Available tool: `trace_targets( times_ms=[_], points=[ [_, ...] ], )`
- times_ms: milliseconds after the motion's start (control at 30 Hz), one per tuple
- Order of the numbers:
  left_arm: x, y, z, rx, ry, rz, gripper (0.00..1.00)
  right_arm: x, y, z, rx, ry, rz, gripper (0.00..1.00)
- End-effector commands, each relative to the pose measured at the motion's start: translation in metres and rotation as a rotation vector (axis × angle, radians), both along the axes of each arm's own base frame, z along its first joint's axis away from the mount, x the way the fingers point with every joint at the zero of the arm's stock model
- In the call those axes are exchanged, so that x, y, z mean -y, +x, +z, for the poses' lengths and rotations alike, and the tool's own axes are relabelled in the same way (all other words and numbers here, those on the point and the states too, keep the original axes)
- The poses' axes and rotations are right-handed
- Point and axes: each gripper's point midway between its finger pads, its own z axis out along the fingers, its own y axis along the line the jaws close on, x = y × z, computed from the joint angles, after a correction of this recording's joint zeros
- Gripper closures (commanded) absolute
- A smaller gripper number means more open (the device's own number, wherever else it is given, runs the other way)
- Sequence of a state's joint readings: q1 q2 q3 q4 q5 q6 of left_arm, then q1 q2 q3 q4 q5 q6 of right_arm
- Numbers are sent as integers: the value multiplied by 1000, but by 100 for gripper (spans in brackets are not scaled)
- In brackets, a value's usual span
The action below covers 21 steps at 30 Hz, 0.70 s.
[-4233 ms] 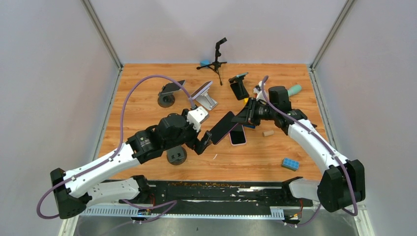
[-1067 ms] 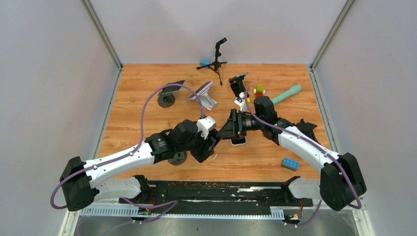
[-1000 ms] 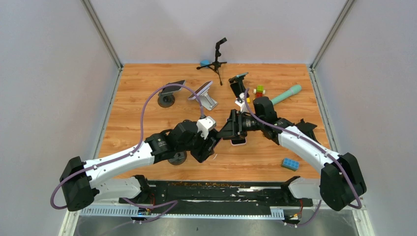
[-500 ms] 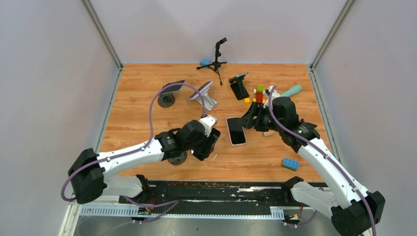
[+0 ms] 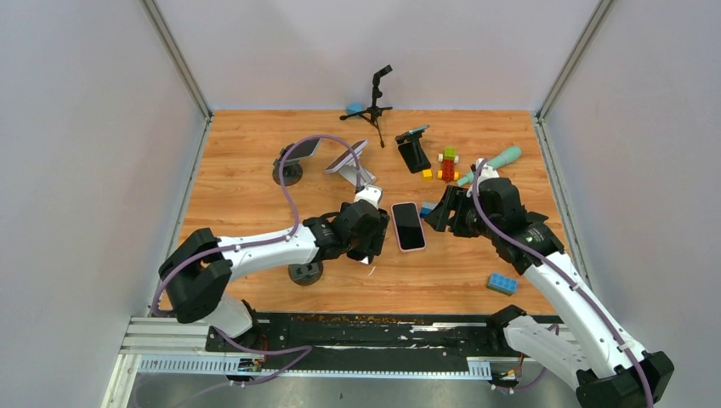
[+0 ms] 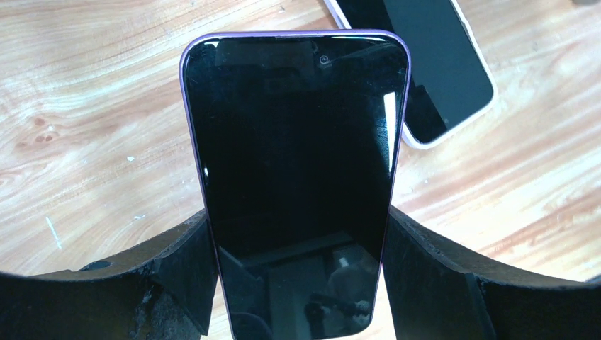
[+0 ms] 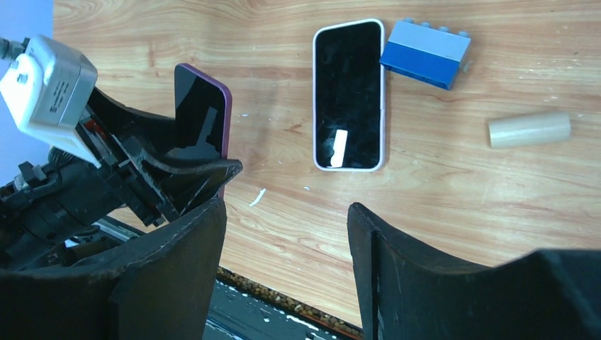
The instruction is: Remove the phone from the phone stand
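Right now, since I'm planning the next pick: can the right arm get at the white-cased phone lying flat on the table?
Probably yes. The white-cased, black-screened phone lies uncovered just ahead of the open right pincer, with bare wood between them. Only a blue toy brick sits close, by one corner.

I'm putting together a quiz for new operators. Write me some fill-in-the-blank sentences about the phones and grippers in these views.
1. The held phone, clamped in the left gripper, has a ____ rim.
2. The white-cased phone lies flat on the table with its screen facing ____.
3. The right gripper is ____, with nothing between its fingers.
4. The brick beside the white-cased phone's corner is ____.

Missing words: purple; up; open; blue.
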State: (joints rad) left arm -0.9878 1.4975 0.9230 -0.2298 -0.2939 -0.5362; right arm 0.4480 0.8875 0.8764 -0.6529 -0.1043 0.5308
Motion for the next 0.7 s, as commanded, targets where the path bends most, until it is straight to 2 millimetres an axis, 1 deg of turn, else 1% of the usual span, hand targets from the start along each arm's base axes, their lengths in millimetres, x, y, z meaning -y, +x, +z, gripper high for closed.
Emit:
trace_targets(
  times_ms=[0,133,233,300,333,367,400,500,533,600,633,667],
  points=[
    [18,30,21,57,-121,171,100,10,0,4,36,-49,-3,36],
    [19,38,13,43,-132,245,100,14,-3,1,33,-65,-6,35],
    [26,45,8,25,-169,257,100,18,-6,2,36,-78,-13,35],
    [29,50,2,12,-174,266,100,22,-9,2,42,-85,-19,35],
    [29,51,-6,0,-165,275,100,23,-10,1,41,-90,-20,35],
    [31,53,-6,0,-173,279,100,24,-12,0,39,-94,-21,35],
    [32,53,-12,-6,-167,281,100,25,-13,-1,39,-99,-21,35],
    [38,55,-21,-2,-191,272,99,28,-16,-4,30,-114,-20,35],
    [41,58,-19,8,-212,270,98,29,-17,-5,26,-118,-18,35],
    [44,60,-23,14,-217,268,90,31,-18,-8,20,-129,-17,34],
    [44,60,-27,15,-210,263,83,31,-19,-8,19,-133,-16,34],
    [46,60,-28,16,-214,258,81,32,-20,-9,17,-138,-16,34]
  ],
)
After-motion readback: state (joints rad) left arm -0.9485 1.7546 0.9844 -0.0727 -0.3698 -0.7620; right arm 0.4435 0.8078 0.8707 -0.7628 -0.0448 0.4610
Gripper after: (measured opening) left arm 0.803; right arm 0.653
